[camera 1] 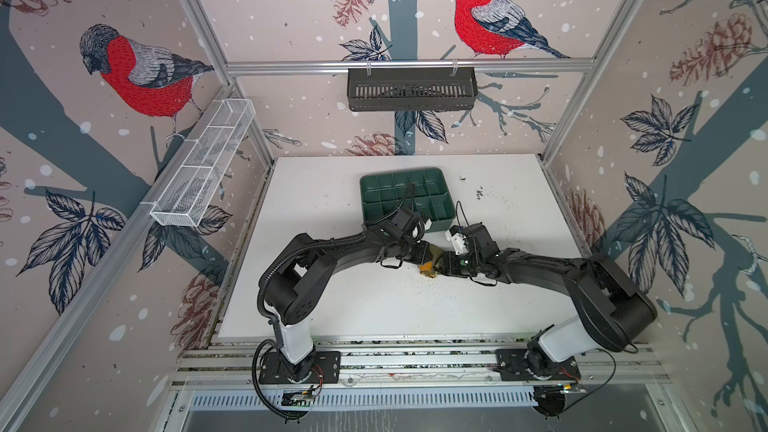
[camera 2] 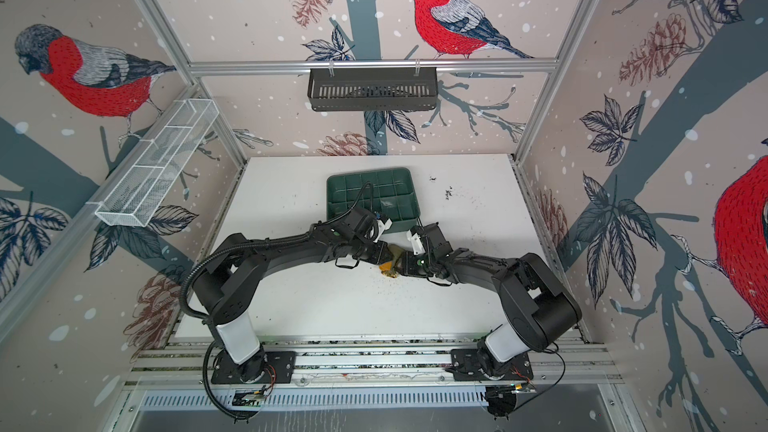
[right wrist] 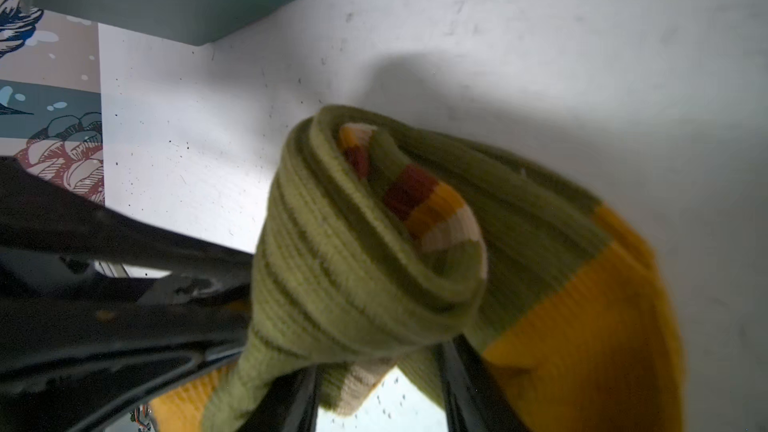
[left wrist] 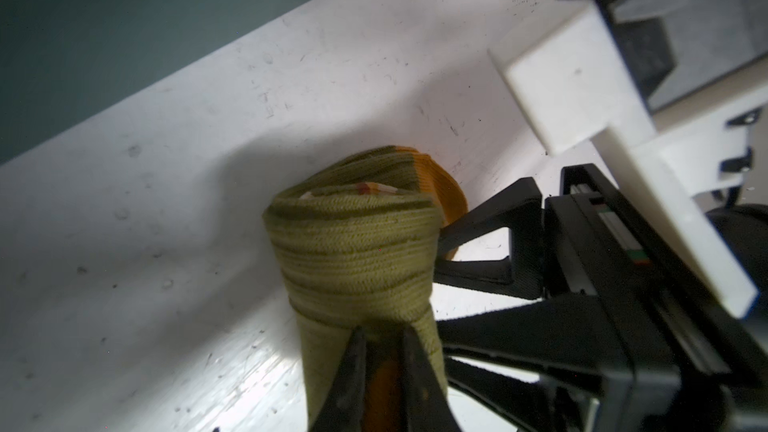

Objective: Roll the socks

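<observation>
- The socks (right wrist: 365,251) are ribbed knit cloth, soft, matt and a little fuzzy.
- The counter (left wrist: 166,209) is a smooth white board with a slight shine and many fine scratches.
- The tray (camera 1: 434,184) looks like matt green moulded plastic.
- The fingers (left wrist: 347,380) of the left end effector (left wrist: 384,340) look like scuffed black plastic.
- The hanging basket (camera 1: 203,160) is white wire mesh.

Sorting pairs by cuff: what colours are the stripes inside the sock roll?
Red-brown, orange and cream stripes; the right wrist view shows them best.
</observation>
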`<action>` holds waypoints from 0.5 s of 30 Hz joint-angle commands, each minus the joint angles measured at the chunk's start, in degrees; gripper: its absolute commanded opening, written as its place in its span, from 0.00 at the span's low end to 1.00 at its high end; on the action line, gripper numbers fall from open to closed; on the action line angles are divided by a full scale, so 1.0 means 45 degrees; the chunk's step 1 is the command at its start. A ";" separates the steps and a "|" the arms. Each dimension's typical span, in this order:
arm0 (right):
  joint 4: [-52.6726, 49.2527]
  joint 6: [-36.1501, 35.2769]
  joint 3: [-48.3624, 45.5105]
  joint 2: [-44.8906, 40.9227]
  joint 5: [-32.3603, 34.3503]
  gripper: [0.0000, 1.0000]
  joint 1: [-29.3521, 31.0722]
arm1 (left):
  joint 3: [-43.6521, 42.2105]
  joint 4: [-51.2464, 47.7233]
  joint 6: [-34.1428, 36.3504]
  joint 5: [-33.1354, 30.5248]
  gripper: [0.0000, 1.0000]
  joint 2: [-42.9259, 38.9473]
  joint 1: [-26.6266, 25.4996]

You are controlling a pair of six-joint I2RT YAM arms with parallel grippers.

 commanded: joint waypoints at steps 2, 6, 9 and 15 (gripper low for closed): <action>-0.0499 -0.0225 -0.0144 -0.0682 0.0185 0.48 -0.0258 | 0.0139 0.0087 -0.0018 0.0313 0.18 0.0095 -0.0069; -0.0666 -0.0292 -0.0143 -0.1084 0.0167 0.48 -0.0475 | 0.0229 0.0009 0.0007 0.0274 0.18 0.0129 -0.0069; -0.0810 -0.0198 -0.0247 -0.1456 0.0381 0.48 -0.0679 | 0.0276 -0.0030 0.0013 0.0275 0.18 0.0154 -0.0069; -0.1391 0.0217 -0.0817 -0.2413 0.1729 0.48 -0.1711 | 0.0404 -0.0050 0.0036 0.0316 0.18 0.0212 -0.0108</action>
